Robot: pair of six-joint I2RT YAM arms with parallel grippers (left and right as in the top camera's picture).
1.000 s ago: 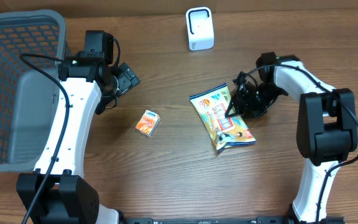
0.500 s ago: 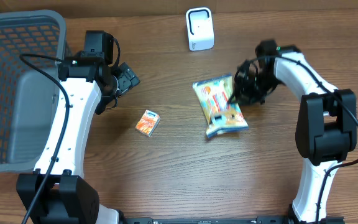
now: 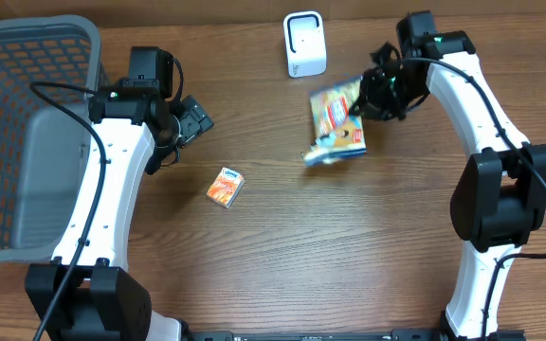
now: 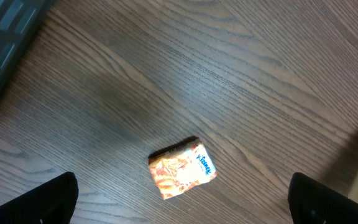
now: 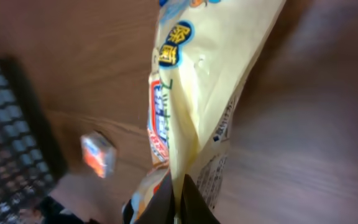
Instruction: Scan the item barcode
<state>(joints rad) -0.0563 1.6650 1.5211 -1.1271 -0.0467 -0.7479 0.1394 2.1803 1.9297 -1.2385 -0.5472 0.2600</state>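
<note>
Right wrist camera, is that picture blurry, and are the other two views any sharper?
Right wrist view: yes, the snack bag is soft and the table at right is smeared. Overhead view: sharp overall, only the bag looks slightly smeared. Left wrist view: crisp wood grain and a clear orange packet.

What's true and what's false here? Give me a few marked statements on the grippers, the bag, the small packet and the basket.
1. The right gripper is shut on the snack bag. True.
2. The snack bag lies flat on the table. False: it hangs by one edge from the right gripper, close to the white scanner.
3. The left gripper is open and holds nothing. True.
4. The small orange packet sits inside the grey basket. False: it lies on the bare table, outside the basket and below the left gripper.
</note>
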